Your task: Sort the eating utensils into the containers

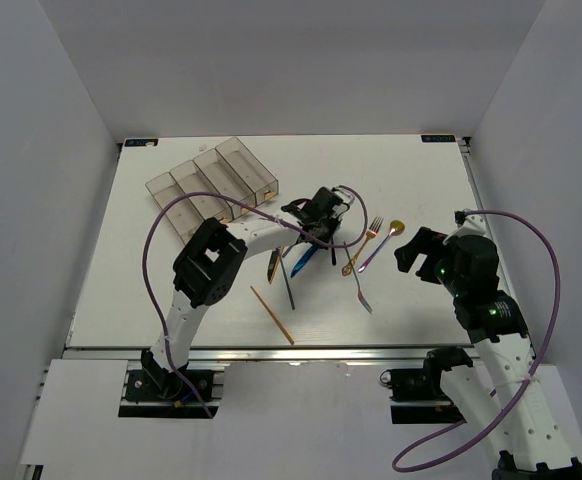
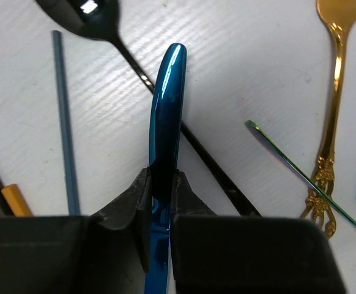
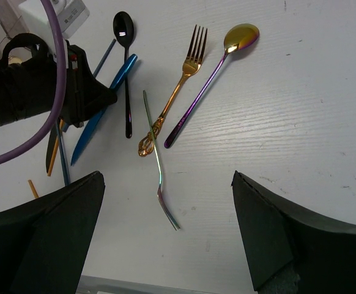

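My left gripper [image 1: 320, 226] [image 2: 160, 184] is shut on the blue knife [image 2: 167, 104], which it holds edge-on over the handle of the black spoon [image 2: 98, 18]. The knife also shows in the top view [image 1: 301, 257] and in the right wrist view [image 3: 101, 116]. My right gripper [image 1: 409, 250] [image 3: 166, 184] is open and empty, off to the right of the purple-green fork [image 3: 156, 153]. The gold fork [image 3: 179, 82] and the purple-gold spoon [image 3: 211, 73] lie side by side to its right. The row of clear containers [image 1: 216, 175] stands at the back left.
A wooden chopstick [image 1: 271, 315] lies near the front edge. A dark chopstick [image 1: 289, 282] and a grey-blue one [image 2: 65, 122] lie by the knife. The left arm's purple cable [image 1: 156, 250] loops over the table's left half.
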